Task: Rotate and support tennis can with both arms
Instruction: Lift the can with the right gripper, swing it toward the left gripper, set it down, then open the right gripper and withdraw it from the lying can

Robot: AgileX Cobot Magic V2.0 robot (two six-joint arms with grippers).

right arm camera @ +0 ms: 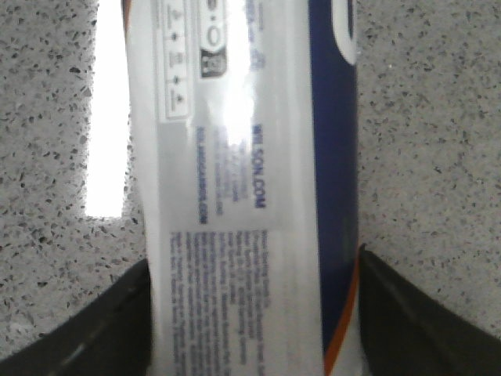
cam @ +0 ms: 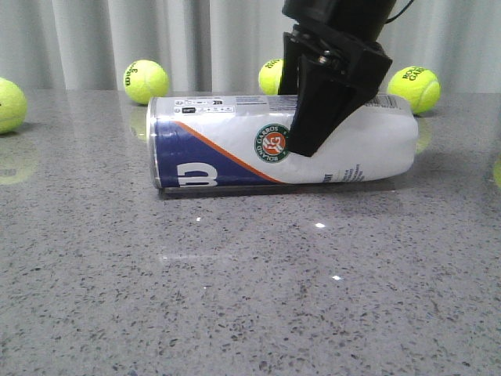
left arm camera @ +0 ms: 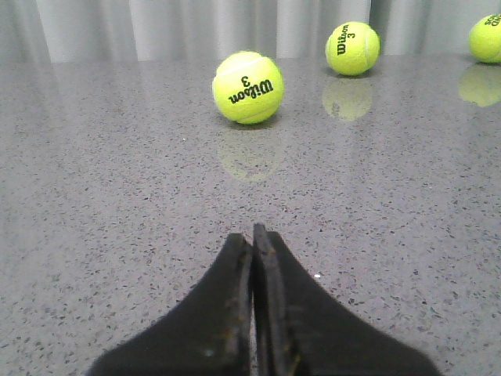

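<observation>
The tennis can lies on its side on the grey table, its navy and white label and round logo facing the front camera. My right gripper comes down from above and straddles the can right of its middle. In the right wrist view the can fills the gap between the two black fingers, which press on both its sides. My left gripper is shut and empty, low over bare table. It is out of the front view, and the can does not show in the left wrist view.
Several yellow-green tennis balls lie at the back of the table: one far left, one behind the can's left end, one behind the gripper, one at the right. The left wrist view shows balls ahead of the left gripper.
</observation>
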